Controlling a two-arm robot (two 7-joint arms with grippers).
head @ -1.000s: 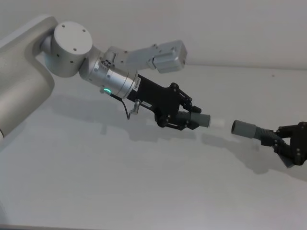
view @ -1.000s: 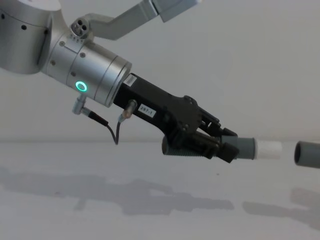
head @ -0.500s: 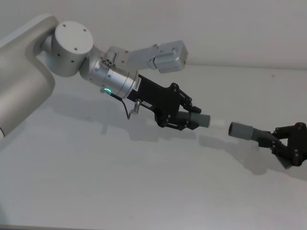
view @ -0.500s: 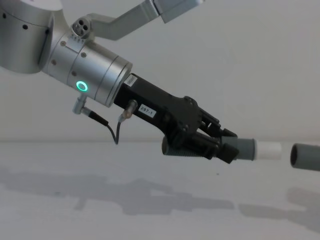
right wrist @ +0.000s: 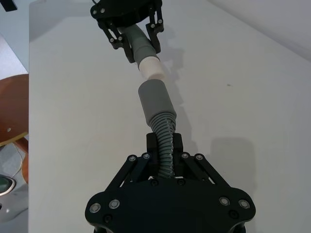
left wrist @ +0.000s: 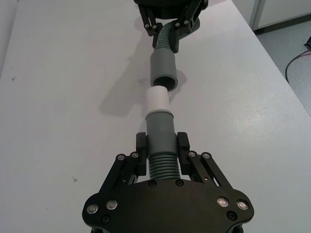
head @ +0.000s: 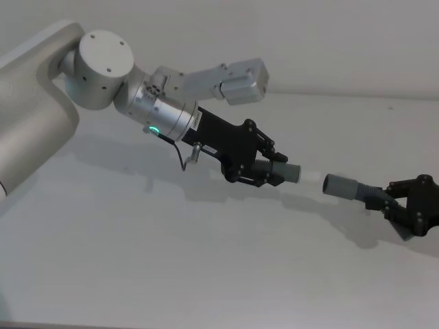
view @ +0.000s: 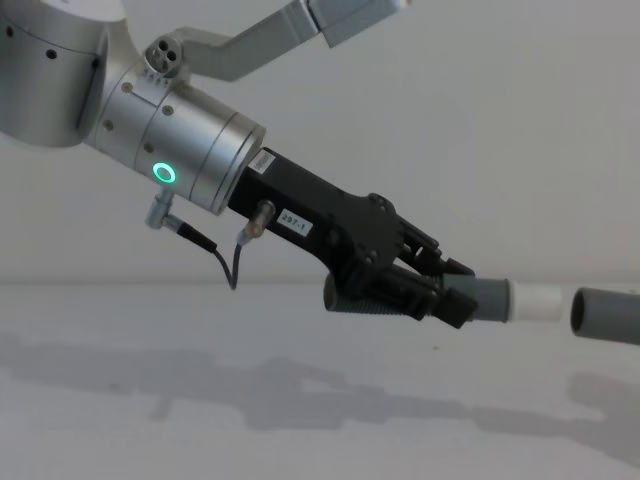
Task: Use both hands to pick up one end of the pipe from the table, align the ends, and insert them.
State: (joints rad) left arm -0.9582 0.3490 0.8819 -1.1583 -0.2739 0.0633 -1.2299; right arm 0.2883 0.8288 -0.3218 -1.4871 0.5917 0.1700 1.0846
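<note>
**Two pipe pieces held end to end above the counter**

White-grey counter [head: 137,260], smooth and unmarked, with shadows of both arms lying on it beneath the pipe.

Left arm: silver cylindrical body with a green glowing ring [view: 162,174] and a thin cable [view: 215,250], reaching in toward the white tip.

Left gripper [head: 264,171]: black, fingers [left wrist: 141,145] closed on the smooth grey collar of the first pipe piece [left wrist: 159,127], held clear of the counter. Collar end and white tip [left wrist: 157,100] project beyond the fingers.

Right gripper [head: 405,205]: black, on the far side of the white tip from the left gripper, fingers [right wrist: 151,143] clamped on the ribbed hose of the second pipe piece [right wrist: 155,104], also clear of the counter.

Round mouth [left wrist: 166,81] of the second piece: facing the white tip, roughly in line with it, just beside it with a small gap between; not inserted.
</note>
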